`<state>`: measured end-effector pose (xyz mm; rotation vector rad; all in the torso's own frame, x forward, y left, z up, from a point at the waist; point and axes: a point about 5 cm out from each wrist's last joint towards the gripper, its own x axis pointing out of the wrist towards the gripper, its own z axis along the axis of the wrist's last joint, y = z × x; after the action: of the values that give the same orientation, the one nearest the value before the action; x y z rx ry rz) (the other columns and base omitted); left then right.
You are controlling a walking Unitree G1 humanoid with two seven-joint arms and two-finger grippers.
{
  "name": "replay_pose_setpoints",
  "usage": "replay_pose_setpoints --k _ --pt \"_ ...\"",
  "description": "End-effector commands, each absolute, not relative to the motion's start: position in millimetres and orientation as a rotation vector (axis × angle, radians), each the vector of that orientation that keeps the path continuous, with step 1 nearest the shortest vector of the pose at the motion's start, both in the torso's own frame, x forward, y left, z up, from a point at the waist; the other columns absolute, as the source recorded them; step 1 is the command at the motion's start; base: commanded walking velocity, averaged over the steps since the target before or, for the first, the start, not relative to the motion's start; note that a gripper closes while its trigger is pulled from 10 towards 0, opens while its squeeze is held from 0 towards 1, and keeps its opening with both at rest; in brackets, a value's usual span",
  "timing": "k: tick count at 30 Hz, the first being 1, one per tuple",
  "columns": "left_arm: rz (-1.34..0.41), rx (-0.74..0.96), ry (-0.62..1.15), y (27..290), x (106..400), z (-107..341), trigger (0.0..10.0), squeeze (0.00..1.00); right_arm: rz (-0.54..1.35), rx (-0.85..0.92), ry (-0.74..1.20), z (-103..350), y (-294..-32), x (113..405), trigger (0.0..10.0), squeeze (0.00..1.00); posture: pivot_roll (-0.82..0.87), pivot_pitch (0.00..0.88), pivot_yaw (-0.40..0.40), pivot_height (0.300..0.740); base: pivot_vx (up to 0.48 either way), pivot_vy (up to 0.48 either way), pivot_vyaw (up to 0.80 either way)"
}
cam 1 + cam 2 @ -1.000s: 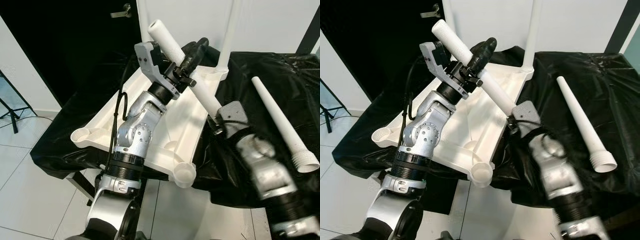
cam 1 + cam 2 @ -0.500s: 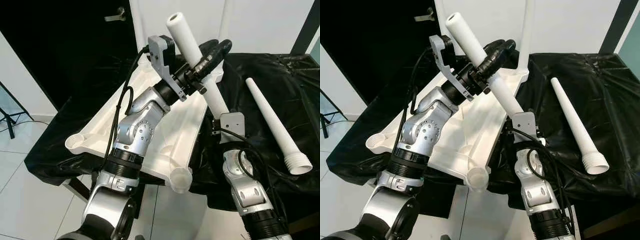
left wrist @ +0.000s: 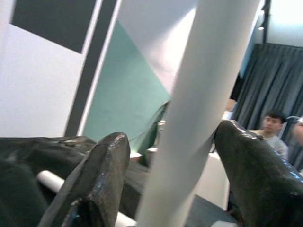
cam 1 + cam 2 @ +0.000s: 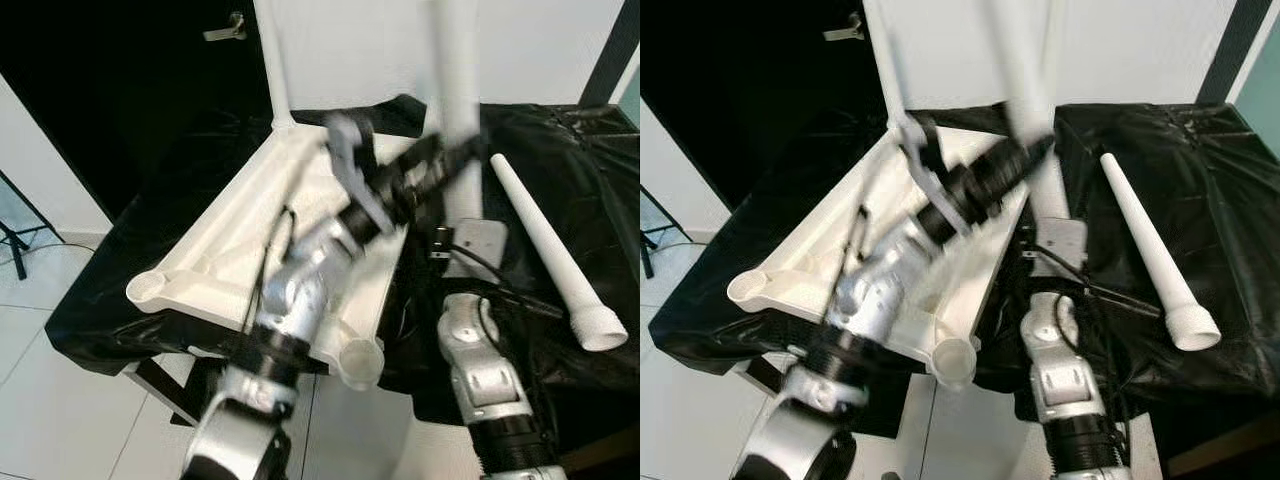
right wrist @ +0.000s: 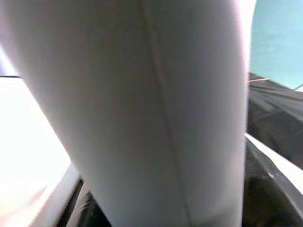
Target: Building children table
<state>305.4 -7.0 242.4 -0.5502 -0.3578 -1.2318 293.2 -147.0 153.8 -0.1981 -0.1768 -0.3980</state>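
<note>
The white tabletop (image 4: 250,230) lies upside down on a black-draped table, with one white leg (image 4: 270,60) standing in its far left corner. My left gripper (image 4: 425,175), blurred by motion, is open around a second white leg (image 4: 455,90), which my right gripper holds nearly upright beside the tabletop's right edge. In the left wrist view this leg (image 3: 199,109) runs between the two black fingers (image 3: 104,175). My right gripper (image 4: 455,232) sits at the leg's lower end, and the leg (image 5: 142,109) fills its wrist view. A third leg (image 4: 550,250) lies loose on the cloth to the right.
Open corner sockets show at the tabletop's near right (image 4: 362,355) and near left (image 4: 148,290). Black cloth (image 4: 560,150) covers the table. A dark doorway (image 4: 120,90) is at the back left. A seated person (image 3: 272,125) is far off in the left wrist view.
The held leg has swung from a slant to nearly upright and shifted right. The left gripper moved right and down with it; the right arm drew in beneath the leg.
</note>
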Motion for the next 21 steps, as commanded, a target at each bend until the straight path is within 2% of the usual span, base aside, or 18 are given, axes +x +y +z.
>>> replay_pose_setpoints --k 1,2,3,18,21 --pt "-1.216 -0.524 -0.387 -4 308 248 10.0 0.80 -0.419 -0.195 -0.178 153 -148 292 0.0 0.00 -0.15 0.000 0.090 0.740 0.000 0.000 0.00" --pt "-1.216 -0.524 -0.387 -4 308 248 10.0 0.80 -0.419 -0.195 -0.178 153 -148 292 0.0 0.00 -0.15 0.000 0.090 0.740 0.000 0.000 0.00" --pt "-1.202 -0.530 -0.389 -4 309 250 10.0 0.00 -0.430 -0.205 -0.188 154 -149 293 0.0 0.00 -0.15 0.000 0.088 0.740 0.000 0.000 0.00" --pt "-1.207 -0.561 -0.433 -4 303 256 10.0 0.00 -0.486 -0.289 -0.190 152 -145 307 0.0 0.00 -0.13 0.000 0.075 0.740 0.000 0.000 0.00" --pt "-1.214 -0.482 -0.447 -7 301 256 10.0 0.00 -0.504 -0.330 -0.201 159 -144 316 0.0 0.00 -0.13 0.000 0.075 0.740 0.000 0.000 0.00"
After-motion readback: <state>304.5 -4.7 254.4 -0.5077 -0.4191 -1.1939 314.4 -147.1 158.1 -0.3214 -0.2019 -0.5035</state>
